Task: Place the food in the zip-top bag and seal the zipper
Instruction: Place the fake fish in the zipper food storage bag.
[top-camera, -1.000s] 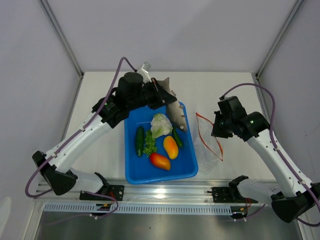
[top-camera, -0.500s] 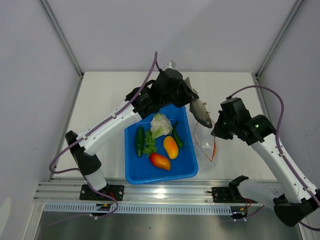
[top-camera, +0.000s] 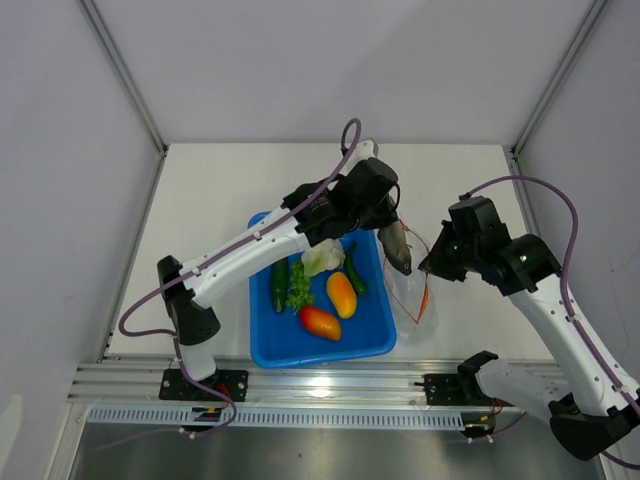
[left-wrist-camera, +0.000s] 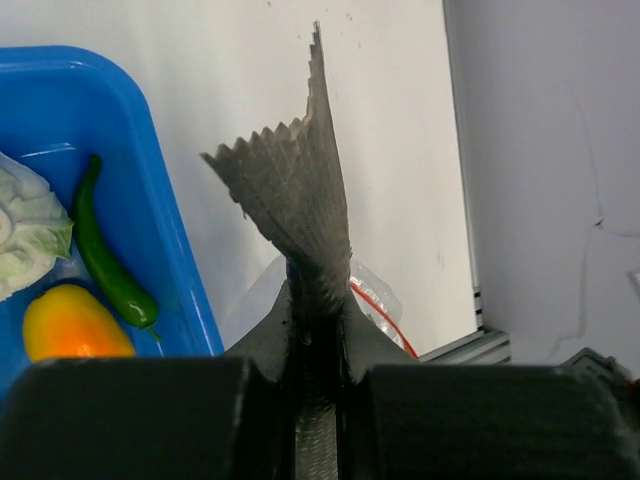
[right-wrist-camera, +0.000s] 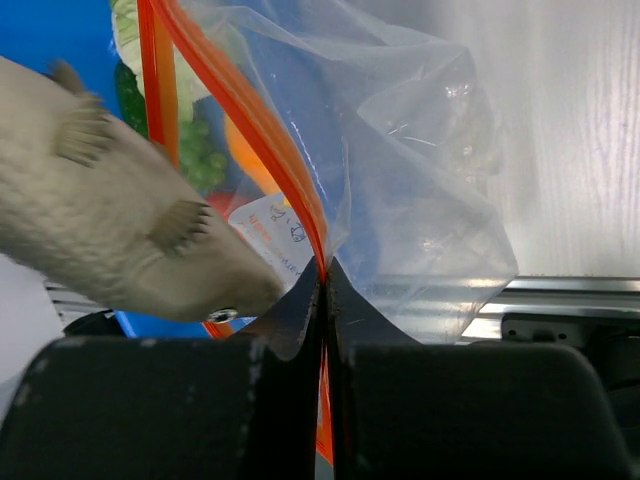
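Note:
My left gripper is shut on the grey fish, which hangs head down over the mouth of the zip-top bag. In the right wrist view the fish has its head at the open mouth, beside the orange-red zipper. My right gripper is shut on the zipper edge and holds it up. The cauliflower, orange-yellow fruit, red-orange fruit, cucumber, green pepper and leafy bunch lie in the blue tray.
The blue tray sits just left of the bag, its right wall close under my left wrist. A metal rail runs along the table's near edge. White walls enclose the table on three sides.
My left arm has carried the fish from the tray's back right corner rightward and down to the bag's mouth. My right gripper has lifted the zipper edge slightly, and the bag now stands more upright.

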